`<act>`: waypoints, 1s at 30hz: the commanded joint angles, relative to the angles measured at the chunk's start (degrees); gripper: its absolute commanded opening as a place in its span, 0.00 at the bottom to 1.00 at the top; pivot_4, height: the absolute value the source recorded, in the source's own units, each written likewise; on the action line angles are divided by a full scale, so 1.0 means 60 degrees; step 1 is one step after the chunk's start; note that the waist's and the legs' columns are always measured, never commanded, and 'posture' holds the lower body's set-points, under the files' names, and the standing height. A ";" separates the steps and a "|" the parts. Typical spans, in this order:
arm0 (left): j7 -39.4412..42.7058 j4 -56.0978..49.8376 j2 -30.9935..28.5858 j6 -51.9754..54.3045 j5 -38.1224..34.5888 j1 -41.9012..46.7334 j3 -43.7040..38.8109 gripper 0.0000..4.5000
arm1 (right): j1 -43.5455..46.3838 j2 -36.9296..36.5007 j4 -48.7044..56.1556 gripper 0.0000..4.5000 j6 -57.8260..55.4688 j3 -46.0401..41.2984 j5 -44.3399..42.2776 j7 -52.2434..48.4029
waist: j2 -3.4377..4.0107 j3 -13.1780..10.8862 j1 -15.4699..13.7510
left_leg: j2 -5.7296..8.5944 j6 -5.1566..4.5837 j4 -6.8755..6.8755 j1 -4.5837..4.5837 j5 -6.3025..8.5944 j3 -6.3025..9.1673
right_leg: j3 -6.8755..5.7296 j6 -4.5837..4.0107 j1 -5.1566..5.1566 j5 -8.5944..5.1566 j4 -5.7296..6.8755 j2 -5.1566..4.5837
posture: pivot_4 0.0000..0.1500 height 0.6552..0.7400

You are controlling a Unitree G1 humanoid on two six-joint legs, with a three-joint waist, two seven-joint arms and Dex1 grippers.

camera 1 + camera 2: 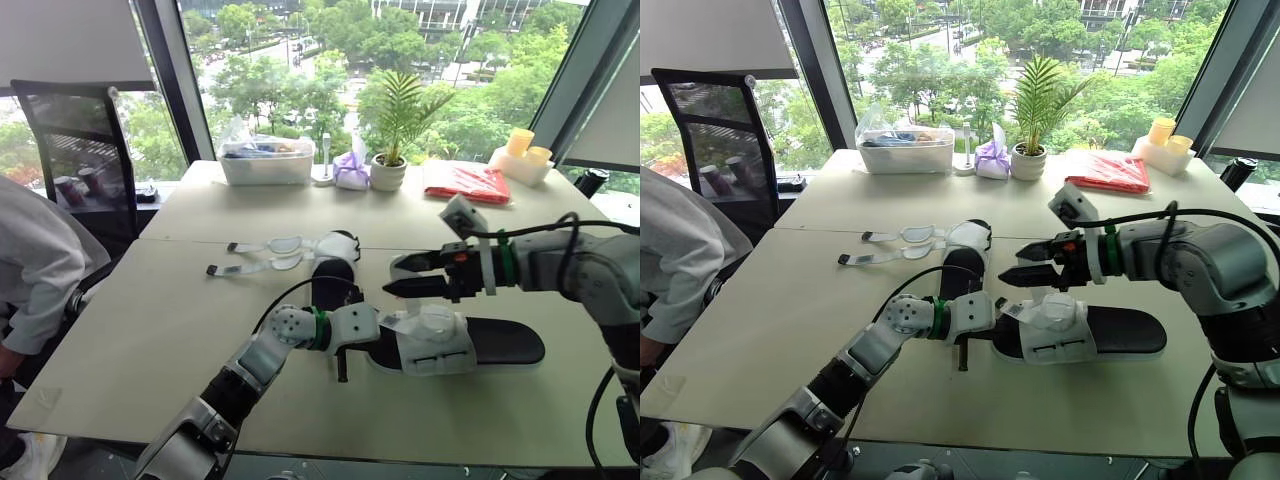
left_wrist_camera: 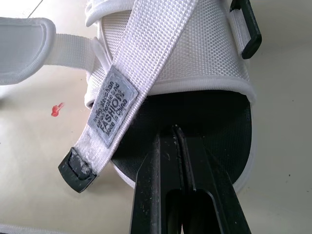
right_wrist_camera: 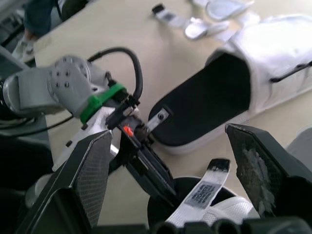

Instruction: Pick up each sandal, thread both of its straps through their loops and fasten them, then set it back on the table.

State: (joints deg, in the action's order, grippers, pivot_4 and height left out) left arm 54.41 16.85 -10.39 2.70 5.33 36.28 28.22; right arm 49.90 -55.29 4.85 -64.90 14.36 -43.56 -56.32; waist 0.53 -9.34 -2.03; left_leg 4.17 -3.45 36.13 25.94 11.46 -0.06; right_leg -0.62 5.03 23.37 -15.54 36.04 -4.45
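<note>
The near sandal (image 1: 500, 342), with a black sole and a white upper (image 1: 436, 346), lies on the table in front of me. My left gripper (image 2: 176, 129) is shut, its fingertips resting on the black footbed at the edge of the white upper. A loose white strap (image 2: 114, 105) with a grey label and a black tip lies beside the fingers. Just above this sandal's upper, my right gripper (image 1: 402, 275) hovers open and holds nothing. The far sandal (image 1: 333, 272) lies behind, its two unfastened straps (image 1: 262, 256) spread out to the left.
A person in grey (image 1: 30, 270) leans in at the table's left edge, near a black chair (image 1: 80, 140). Along the back stand a clear plastic box (image 1: 265, 160), a potted plant (image 1: 390, 170), a red packet (image 1: 465, 182) and yellow cups (image 1: 522, 150).
</note>
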 commanded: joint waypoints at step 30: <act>-0.0558 0.0350 0.0305 0.0021 0.0124 -0.0391 -0.0052 0.00 | -0.0388 -0.0153 -0.0357 0.00 0.3070 0.1830 0.4633 -0.3751 | 0.0003 0.0003 -0.0031 | 0.0002 0.0006 0.0001 -0.0014 0.0002 -0.0003 | -0.0002 0.0034 0.0000 0.0021 0.0017 0.0002 | 1.00 0.99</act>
State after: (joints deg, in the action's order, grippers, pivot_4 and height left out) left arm 50.75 17.79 -8.24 1.88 5.44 34.78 27.19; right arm 47.41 -55.57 1.25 -46.25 28.20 -15.03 -78.59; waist 0.55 -9.32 -2.22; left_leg 4.18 -3.42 36.15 25.84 11.47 -0.08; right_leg -0.63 5.23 23.35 -15.42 36.14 -4.44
